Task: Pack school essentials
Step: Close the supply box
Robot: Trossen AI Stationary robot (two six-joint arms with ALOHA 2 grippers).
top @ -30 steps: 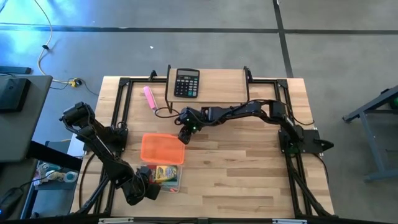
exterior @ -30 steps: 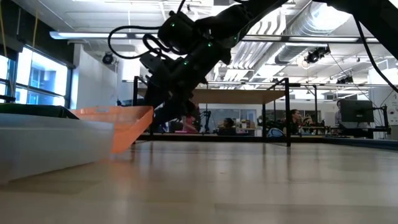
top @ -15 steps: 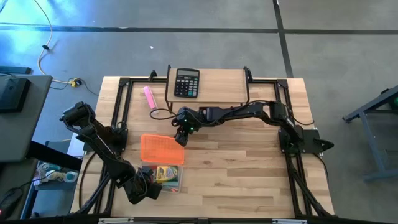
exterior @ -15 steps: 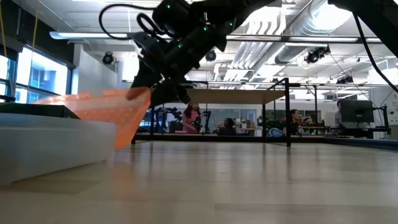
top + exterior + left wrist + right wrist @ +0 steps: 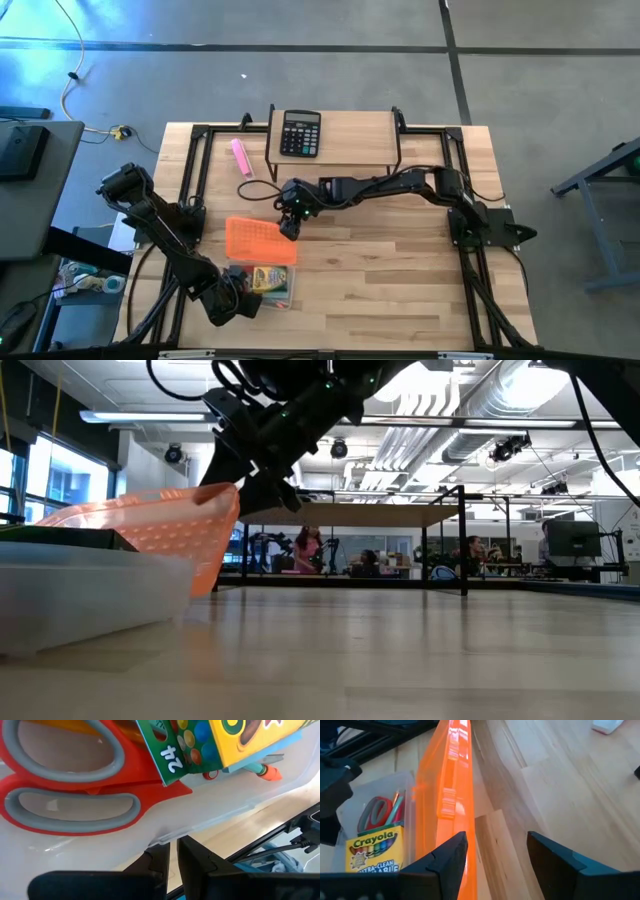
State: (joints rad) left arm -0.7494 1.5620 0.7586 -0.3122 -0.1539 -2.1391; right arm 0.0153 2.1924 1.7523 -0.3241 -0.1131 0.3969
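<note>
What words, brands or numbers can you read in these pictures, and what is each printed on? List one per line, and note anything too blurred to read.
"Crayola": front of the yellow crayon pack in the clear box.
"24": green side of the same pack, left wrist view.
"...TRA-CLEAN": partly cut off, along the pack's lower edge.
Calculator: keys and any label too small to read.
Scissors: no text visible.

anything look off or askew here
The orange lid is tilted, not flat: the right end effector lifts its far edge while the other edge rests over the clear box, which is still open. The left end effector sits at the box's near rim. Nothing is spilled.
</note>
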